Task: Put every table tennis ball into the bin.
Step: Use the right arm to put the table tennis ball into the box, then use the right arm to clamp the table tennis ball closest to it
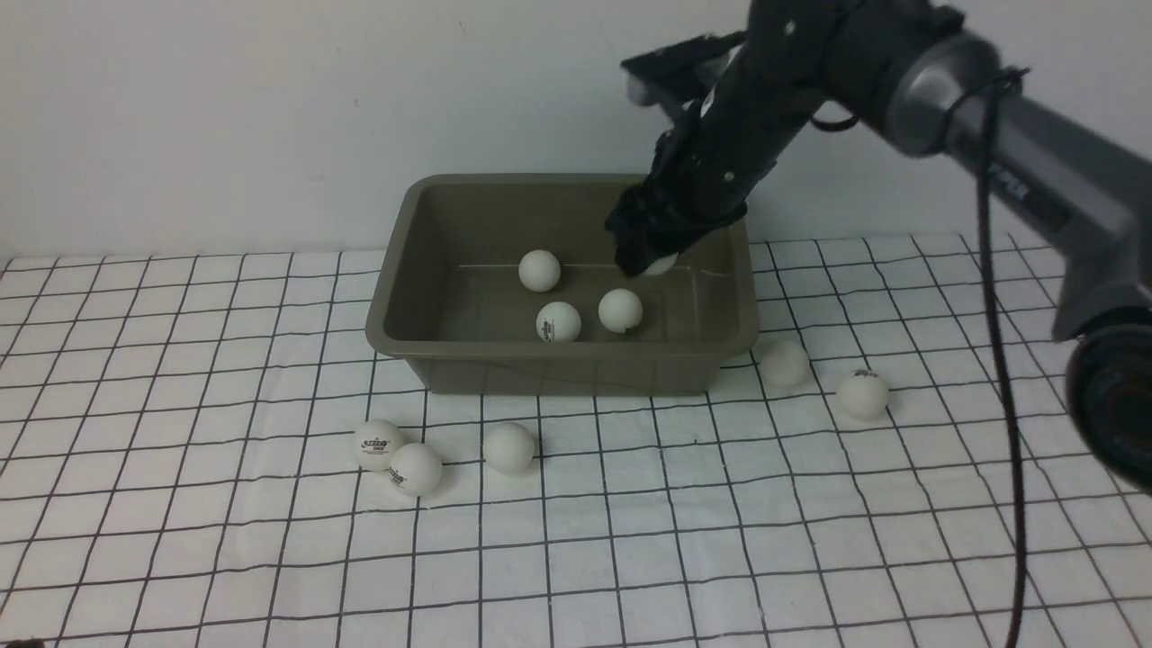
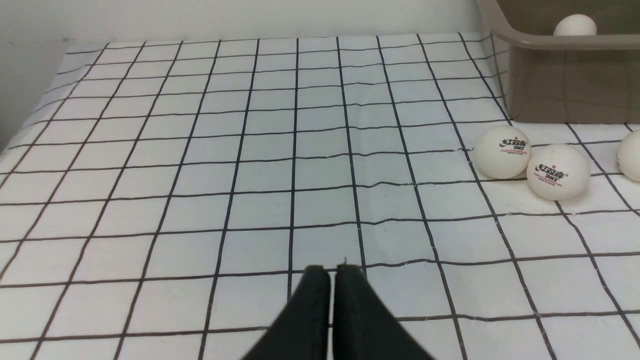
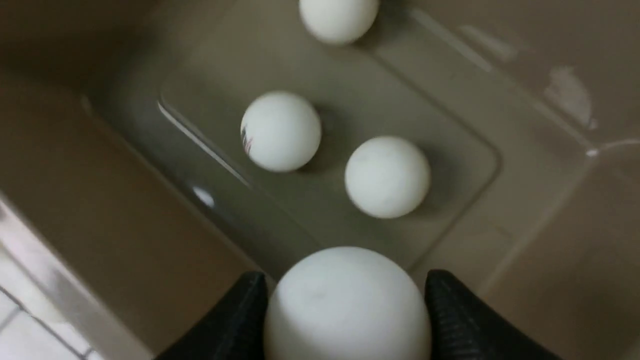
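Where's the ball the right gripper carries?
Front view: the held ball sits in the right gripper, over the bin's right half, beside three loose balls.

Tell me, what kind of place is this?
Probably a robot test lab: a robot arm holds a table tennis ball over the bin, on a grid-lined cloth before a bare white wall.

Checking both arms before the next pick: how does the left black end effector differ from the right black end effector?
The left end effector is shut and empty; the right end effector grips a small matte white table tennis ball. The left is over the white gridded cloth; the right is over the olive-grey plastic bin. Both are black.
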Robot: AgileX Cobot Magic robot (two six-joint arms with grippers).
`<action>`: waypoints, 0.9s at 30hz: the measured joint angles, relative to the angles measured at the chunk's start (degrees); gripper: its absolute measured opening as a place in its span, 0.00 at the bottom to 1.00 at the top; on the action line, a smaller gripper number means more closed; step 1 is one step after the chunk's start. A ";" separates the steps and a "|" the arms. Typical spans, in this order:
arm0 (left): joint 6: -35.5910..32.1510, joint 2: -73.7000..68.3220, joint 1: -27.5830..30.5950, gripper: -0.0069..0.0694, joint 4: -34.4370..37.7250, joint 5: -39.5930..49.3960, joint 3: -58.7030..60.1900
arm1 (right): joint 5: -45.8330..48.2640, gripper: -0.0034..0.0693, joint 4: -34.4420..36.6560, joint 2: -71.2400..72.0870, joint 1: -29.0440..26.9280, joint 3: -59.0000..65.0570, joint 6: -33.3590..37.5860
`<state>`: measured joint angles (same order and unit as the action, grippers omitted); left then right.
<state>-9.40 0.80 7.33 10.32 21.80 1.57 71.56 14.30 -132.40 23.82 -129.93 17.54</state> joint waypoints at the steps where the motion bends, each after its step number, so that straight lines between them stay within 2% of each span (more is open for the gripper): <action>1: 0.00 0.00 0.00 0.09 0.00 0.00 0.00 | -0.01 0.55 -0.85 -0.82 0.59 0.00 0.14; 8: 0.00 0.00 0.00 0.09 0.00 0.00 0.00 | 0.06 0.58 -4.03 -3.76 2.12 0.06 0.24; 14: 0.00 0.00 0.00 0.09 0.00 0.00 0.00 | 0.06 0.67 -4.29 -3.76 2.12 0.06 0.24; 22: 0.00 0.00 0.00 0.09 0.00 0.00 0.00 | 0.12 0.68 -5.60 -1.55 1.78 0.06 -0.86; 27: 0.00 0.00 0.00 0.09 0.00 0.00 0.00 | 0.18 0.68 -5.68 9.56 -3.81 1.77 -4.03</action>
<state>-9.40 0.80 7.33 10.32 21.80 1.57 71.74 8.62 -122.84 20.01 -128.16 13.50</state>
